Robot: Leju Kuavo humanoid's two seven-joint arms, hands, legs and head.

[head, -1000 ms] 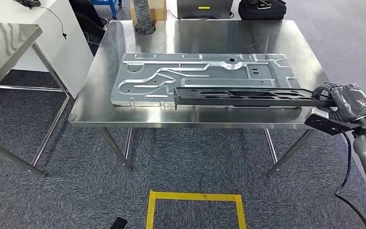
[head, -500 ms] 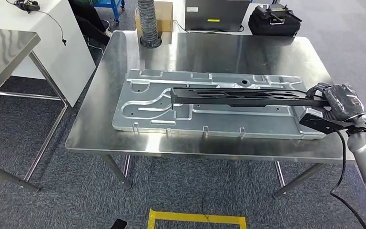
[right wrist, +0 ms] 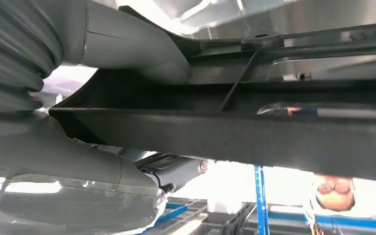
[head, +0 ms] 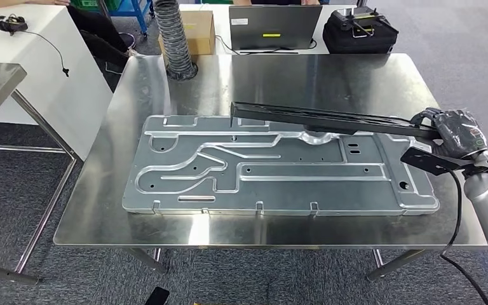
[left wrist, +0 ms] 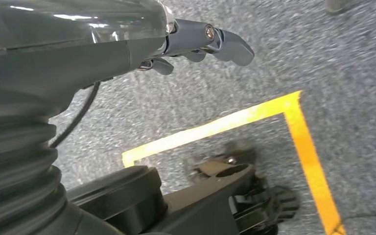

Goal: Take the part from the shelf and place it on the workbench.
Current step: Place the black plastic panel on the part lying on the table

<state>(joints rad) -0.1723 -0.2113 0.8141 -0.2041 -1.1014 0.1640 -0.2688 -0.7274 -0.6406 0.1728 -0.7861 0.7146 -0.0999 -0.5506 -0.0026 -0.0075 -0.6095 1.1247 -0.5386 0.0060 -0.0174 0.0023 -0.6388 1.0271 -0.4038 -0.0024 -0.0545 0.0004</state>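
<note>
While I'm holding long black part [head: 330, 119] by one end in right hand [head: 455, 131], fingers wrapping it, it's cantilevering over silver panel [head: 273, 166] on workbench [head: 356, 70]. Judging stiff, light, leverage-prone; gripping end firmly. Left hand [left wrist: 203, 41] hanging empty, fingers loosely apart.

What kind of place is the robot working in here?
Probably a factory or workshop lab: a stainless steel workbench bearing a stamped metal panel, a ribbed extraction hose, and yellow floor tape.

Workshop: steel workbench [head: 381, 70], taped floor [left wrist: 235, 122]
</note>
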